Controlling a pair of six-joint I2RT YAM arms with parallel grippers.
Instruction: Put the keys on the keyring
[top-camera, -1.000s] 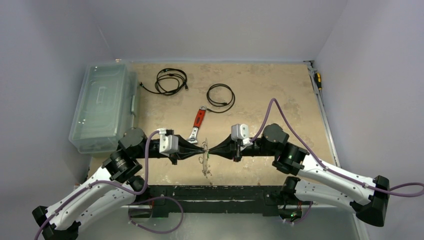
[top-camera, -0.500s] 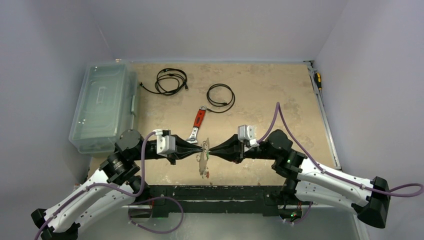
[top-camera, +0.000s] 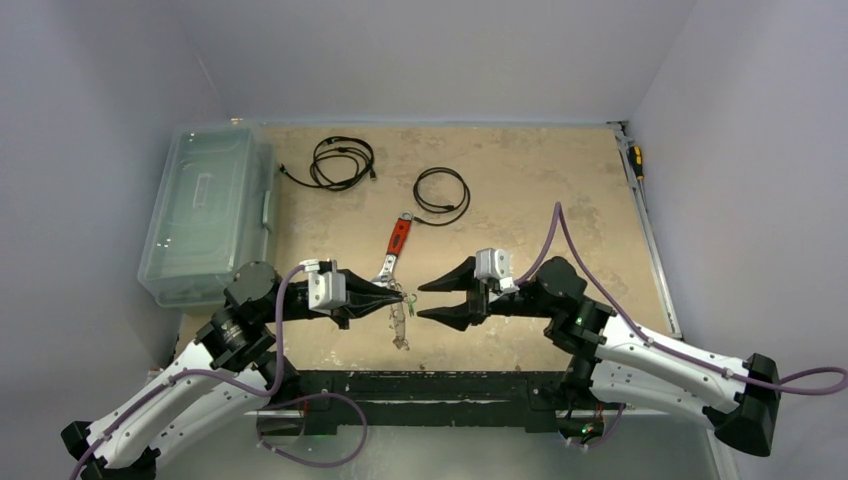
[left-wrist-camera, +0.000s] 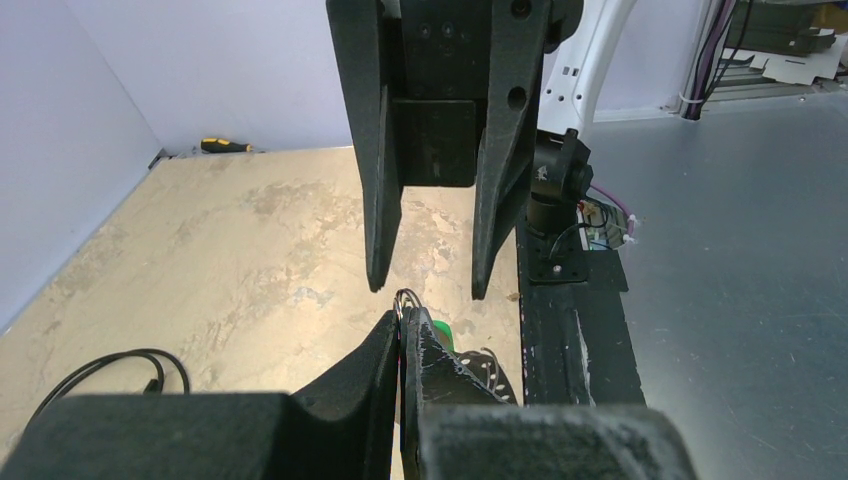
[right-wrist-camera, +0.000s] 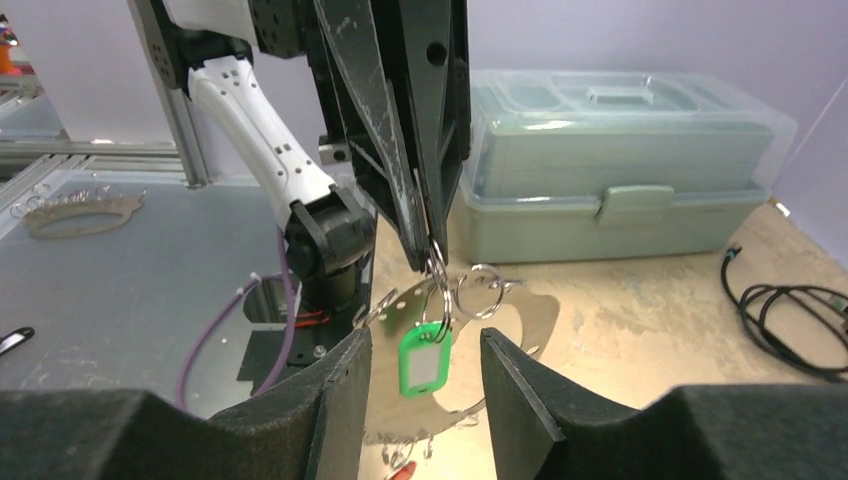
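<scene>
My left gripper (top-camera: 396, 297) is shut on a small split ring (right-wrist-camera: 436, 262) and holds it above the table's near edge. From that ring hang a bright green key tag and the keyring (right-wrist-camera: 530, 320), a thin silvery curved loop with holes and a second small ring (right-wrist-camera: 480, 290). A red key head (right-wrist-camera: 405, 470) just shows at the bottom edge. My right gripper (top-camera: 420, 301) is open, its fingers either side of the green key tag without touching it. In the left wrist view the ring (left-wrist-camera: 405, 297) peeks from my shut left gripper (left-wrist-camera: 403, 322).
A red-handled wrench (top-camera: 397, 245) lies just behind the grippers. Two black coiled cables (top-camera: 343, 160) (top-camera: 442, 190) lie further back. A clear lidded box (top-camera: 205, 210) stands at the left edge. A screwdriver (top-camera: 635, 160) lies at the far right.
My right gripper has opened and let go of the ring, where both grippers met tip to tip before. My left gripper has drawn slightly left with the ring and the hanging bundle.
</scene>
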